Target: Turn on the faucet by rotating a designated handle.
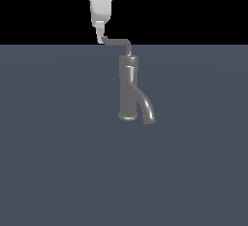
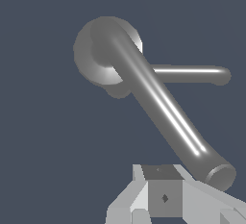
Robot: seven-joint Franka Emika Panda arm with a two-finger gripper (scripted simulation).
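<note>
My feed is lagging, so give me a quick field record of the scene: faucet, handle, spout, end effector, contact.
faucet: upright grey column on a round base
handle: thin bent rod atop the column, reaching toward the exterior view's left
spout: thick curved tube, sloping down toward the exterior view's right
end effector: above, at the handle's free end
contact: tip looks to be touching or nearly touching the handle's end; cannot tell which
jaws: open or shut cannot be told
surface: plain blue-grey floor
</note>
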